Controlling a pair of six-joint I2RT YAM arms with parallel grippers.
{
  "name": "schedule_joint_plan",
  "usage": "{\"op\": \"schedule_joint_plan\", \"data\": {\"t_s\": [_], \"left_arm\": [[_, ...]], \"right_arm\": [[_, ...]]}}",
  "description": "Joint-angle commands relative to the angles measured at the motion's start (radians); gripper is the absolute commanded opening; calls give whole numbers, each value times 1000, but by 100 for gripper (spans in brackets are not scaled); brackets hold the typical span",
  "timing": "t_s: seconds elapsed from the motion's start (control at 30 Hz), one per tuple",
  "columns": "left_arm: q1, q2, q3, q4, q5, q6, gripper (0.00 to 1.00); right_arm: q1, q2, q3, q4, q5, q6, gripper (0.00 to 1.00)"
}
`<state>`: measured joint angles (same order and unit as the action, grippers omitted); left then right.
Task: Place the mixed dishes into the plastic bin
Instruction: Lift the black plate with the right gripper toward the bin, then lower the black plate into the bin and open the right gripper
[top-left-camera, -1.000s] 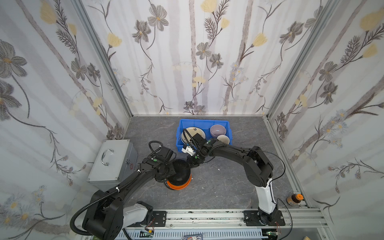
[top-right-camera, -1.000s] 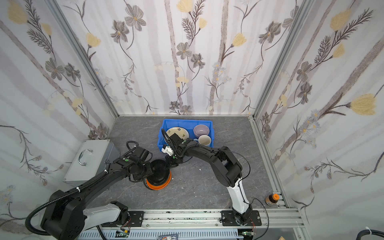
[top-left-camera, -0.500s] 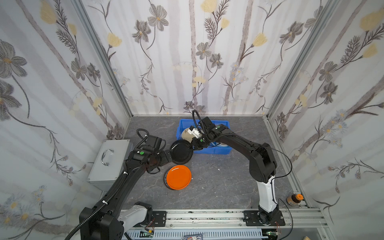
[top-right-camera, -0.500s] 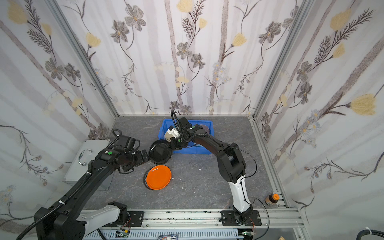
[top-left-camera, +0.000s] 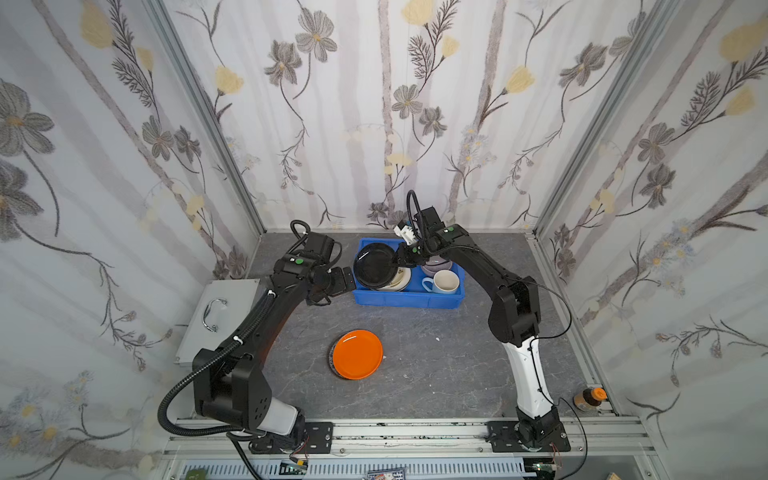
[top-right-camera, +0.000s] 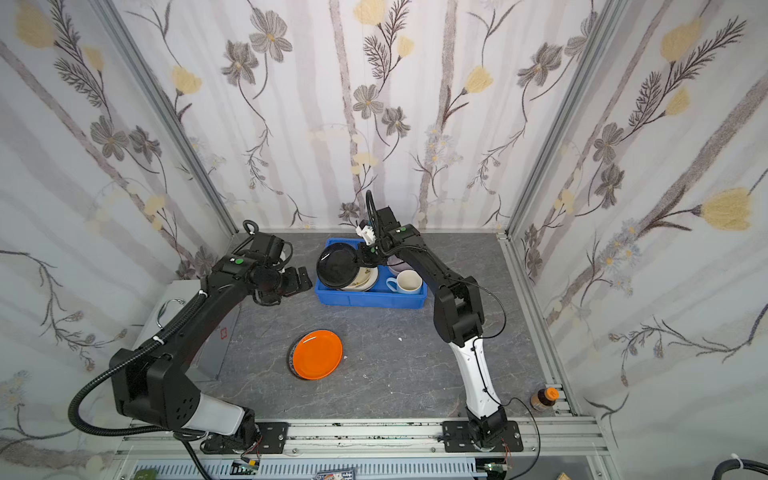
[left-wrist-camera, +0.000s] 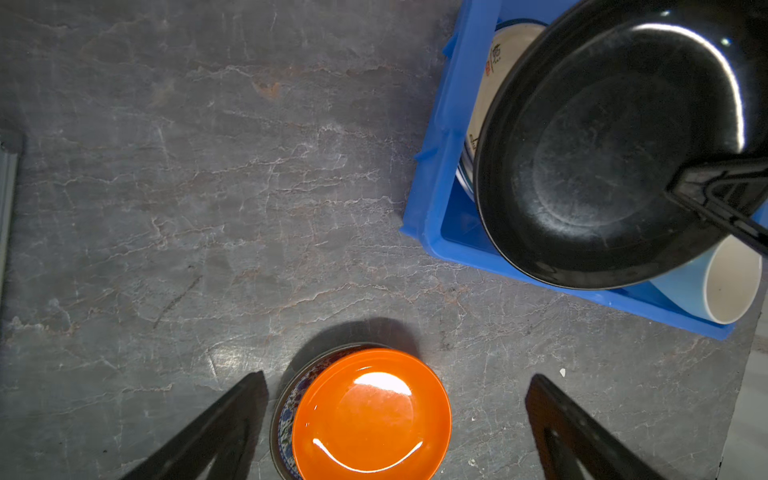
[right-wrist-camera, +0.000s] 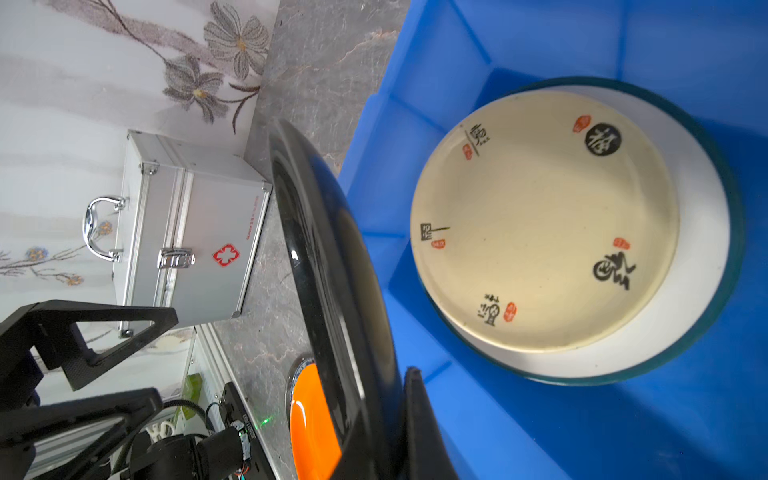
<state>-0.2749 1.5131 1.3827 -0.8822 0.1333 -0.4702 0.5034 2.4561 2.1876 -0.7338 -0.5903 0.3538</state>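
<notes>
The right tool grips the black plate over the blue bin; the left tool stands wide.

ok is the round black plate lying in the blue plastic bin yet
Not yet: right gripper holds the black plate tilted over the blue plastic bin.

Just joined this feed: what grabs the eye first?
The glossy black round plate, pinched by the right tool, tilted over the bright blue plastic bin at the back. Then the shiny orange round plate out on the grey table; the left tool hangs open beside the bin.
</notes>
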Motion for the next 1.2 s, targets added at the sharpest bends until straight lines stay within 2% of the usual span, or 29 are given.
{"op": "schedule_joint_plan", "data": {"t_s": [0.0, 0.27, 0.7, 0.8, 0.87, 0.97, 1.17], "left_arm": [[1, 67, 63, -10, 12, 46, 100], [4, 214, 229, -45, 38, 77, 100], [13, 311, 305, -72, 59, 85, 100], [14, 324, 318, -79, 60, 84, 100], [15, 330, 323, -81, 64, 84, 100], [15, 343, 325, -77, 75, 79, 100], [14, 355, 304, -58, 99, 64, 100]], "right_arm": [[-19, 41, 36, 50, 8, 42, 7], [-63, 103, 40, 123, -12, 97, 8], [-73, 185, 56, 163, -35, 133, 12], [-74, 206, 89, 149, -43, 136, 20], [-74, 213, 101, 142, -46, 134, 31], [-72, 214, 103, 128, -41, 125, 40], [-71, 193, 103, 51, 22, 63, 46]]}}
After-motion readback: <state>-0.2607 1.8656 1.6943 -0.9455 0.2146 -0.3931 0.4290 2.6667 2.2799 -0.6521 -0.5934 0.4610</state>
